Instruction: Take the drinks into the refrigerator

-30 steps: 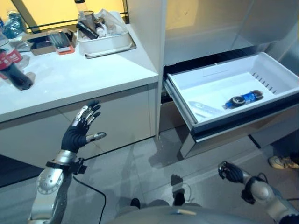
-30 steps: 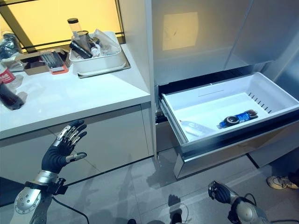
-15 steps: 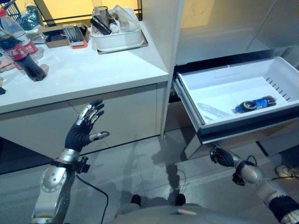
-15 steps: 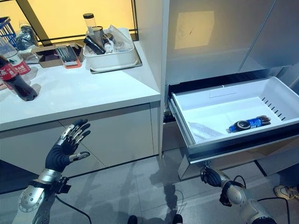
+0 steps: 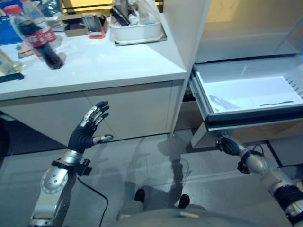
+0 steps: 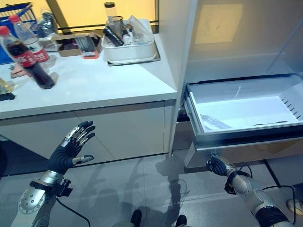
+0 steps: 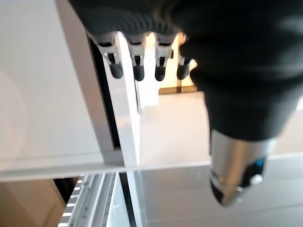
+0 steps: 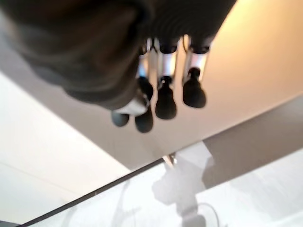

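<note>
Cola bottle (image 6: 28, 59) on counter (image 6: 109, 85), well apart from left hand (image 6: 68, 151).

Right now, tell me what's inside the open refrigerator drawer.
Inside the drawer lies a clear bottle near its left end and a dark, flat sliver of another item further right. The front wall hides the rest of that item.

Both eye views look steeply down from head height, sharing the white counter (image 5: 94, 66) at upper left, the open drawer (image 6: 241, 111) at right and the grey floor (image 5: 156, 175) below. Each wrist view looks along its own fingers at very close range toward pale cabinet panels.
</note>
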Motion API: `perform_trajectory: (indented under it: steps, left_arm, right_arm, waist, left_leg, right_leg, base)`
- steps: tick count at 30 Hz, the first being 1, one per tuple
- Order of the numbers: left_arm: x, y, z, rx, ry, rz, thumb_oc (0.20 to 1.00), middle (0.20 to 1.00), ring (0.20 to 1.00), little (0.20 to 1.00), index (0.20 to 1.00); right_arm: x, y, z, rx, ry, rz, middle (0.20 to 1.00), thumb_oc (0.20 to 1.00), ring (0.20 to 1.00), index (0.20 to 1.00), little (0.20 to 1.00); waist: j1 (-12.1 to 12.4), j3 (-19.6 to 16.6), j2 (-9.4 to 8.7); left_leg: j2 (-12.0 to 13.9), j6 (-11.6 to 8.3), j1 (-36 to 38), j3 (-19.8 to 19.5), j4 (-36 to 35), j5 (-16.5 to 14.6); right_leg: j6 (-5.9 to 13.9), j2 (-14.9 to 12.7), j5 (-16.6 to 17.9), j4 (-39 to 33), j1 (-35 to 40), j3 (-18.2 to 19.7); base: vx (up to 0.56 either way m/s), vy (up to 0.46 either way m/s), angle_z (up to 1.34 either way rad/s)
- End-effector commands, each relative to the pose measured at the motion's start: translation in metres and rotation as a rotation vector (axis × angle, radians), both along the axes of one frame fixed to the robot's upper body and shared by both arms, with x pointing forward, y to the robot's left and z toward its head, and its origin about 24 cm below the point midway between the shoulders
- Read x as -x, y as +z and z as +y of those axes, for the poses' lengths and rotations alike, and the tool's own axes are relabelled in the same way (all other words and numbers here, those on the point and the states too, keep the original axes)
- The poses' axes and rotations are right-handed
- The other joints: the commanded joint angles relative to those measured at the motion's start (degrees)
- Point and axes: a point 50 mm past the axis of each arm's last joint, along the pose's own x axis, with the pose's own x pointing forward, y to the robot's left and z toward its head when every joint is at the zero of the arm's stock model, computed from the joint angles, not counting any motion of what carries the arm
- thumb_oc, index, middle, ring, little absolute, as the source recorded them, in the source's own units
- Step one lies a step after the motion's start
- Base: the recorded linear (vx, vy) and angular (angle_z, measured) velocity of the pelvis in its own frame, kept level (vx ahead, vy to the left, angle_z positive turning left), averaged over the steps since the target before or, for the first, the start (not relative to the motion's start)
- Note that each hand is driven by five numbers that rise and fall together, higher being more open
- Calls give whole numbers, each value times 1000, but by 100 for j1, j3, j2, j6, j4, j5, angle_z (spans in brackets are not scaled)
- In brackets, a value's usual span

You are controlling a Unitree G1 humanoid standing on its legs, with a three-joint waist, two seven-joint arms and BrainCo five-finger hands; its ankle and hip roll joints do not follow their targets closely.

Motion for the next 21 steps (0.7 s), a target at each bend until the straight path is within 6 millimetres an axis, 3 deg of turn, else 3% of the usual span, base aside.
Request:
perform_trajectory:
  steps: [1, 2, 4, 5, 10, 13, 15, 18, 19, 21]
  left_arm:
    - [-3, 37, -13, -5, -122, -165, 1000, 1000, 1000, 1000, 1000]
    - [-3, 37, -13, -5, -122, -166, 1000, 1000, 1000, 1000, 1000]
    - [-8, 40, -19, 3, -160, -176, 1000, 1000, 1000, 1000, 1000]
    - [-8, 40, -19, 3, -159, -178, 1000, 1000, 1000, 1000, 1000]
    - [-18, 45, -27, 33, -188, -201, 1000, 1000, 1000, 1000, 1000]
    - [-20, 46, -28, 35, -188, -207, 1000, 1000, 1000, 1000, 1000]
    - [-20, 45, -28, 41, -179, -206, 1000, 1000, 1000, 1000, 1000]
    - [-19, 45, -27, 47, -160, -215, 1000, 1000, 1000, 1000, 1000]
    - [-18, 44, -25, 51, -139, -216, 1000, 1000, 1000, 1000, 1000]
    - [-18, 44, -25, 46, -129, -219, 1000, 1000, 1000, 1000, 1000]
  right_arm:
    - [-69, 91, 12, -5, 53, -363, 200, 200, 200, 200, 200]
    - [-69, 92, 12, -5, 53, -364, 200, 200, 200, 200, 200]
    - [-88, 120, 19, -21, 51, -472, 200, 200, 200, 200, 200]
    - [-88, 121, 19, -21, 52, -474, 200, 200, 200, 200, 200]
    - [-114, 169, 40, -143, 37, -682, 200, 200, 200, 200, 200]
    - [-112, 169, 39, -145, 30, -689, 200, 200, 200, 200, 200]
    - [-110, 162, 37, -175, 5, -684, 200, 200, 200, 200, 200]
    - [-102, 148, 33, -220, -32, -667, 200, 200, 200, 200, 200]
    - [-96, 137, 31, -258, -60, -660, 200, 200, 200, 200, 200]
    - [-89, 129, 30, -271, -66, -649, 200, 200, 200, 200, 200]
  waist:
    - [453, -11, -219]
    - [438, -13, -218]
    - [620, 21, -216]
    - [604, 30, -213]
    - [851, 8, -262]
    - [876, -9, -290]
    - [898, -46, -330]
    - [922, -34, -336]
    - [897, -52, -362]
    - [897, -24, -350]
  left_leg:
    - [-450, 481, 7, -117, 120, -371]
    - [-463, 487, -22, -131, 125, -343]
    - [-506, 471, -104, -280, 168, -323]
    - [-510, 470, -107, -288, 172, -323]
    - [-577, 436, -187, -514, 250, -286]
    - [-573, 419, -195, -565, 253, -280]
    - [-519, 381, -135, -592, 219, -392]
    - [-549, 402, -184, -637, 232, -282]
    - [-497, 388, -115, -635, 194, -399]
    - [-537, 412, -176, -642, 223, -281]
  right_leg:
    - [48, -330, -819, 1495, -511, -108]
    - [52, -339, -787, 1479, -523, -124]
    - [37, -377, -833, 1512, -487, -305]
    - [38, -380, -835, 1513, -484, -314]
    - [9, -383, -861, 1445, -331, -607]
    - [4, -376, -872, 1421, -291, -679]
    - [4, -314, -1055, 1449, -222, -658]
    - [-29, -334, -951, 1473, -256, -781]
    - [-11, -284, -1092, 1486, -220, -709]
    - [-27, -321, -950, 1479, -269, -775]
  base:
    - [-30, -10, 30]
    - [-32, -21, 28]
    - [-6, -21, 38]
    - [4, -7, 36]
    - [19, -17, 33]
    - [24, -18, 33]
    - [63, -50, 37]
    - [47, -31, 40]
    - [-53, 56, 13]
    - [-27, 30, 5]
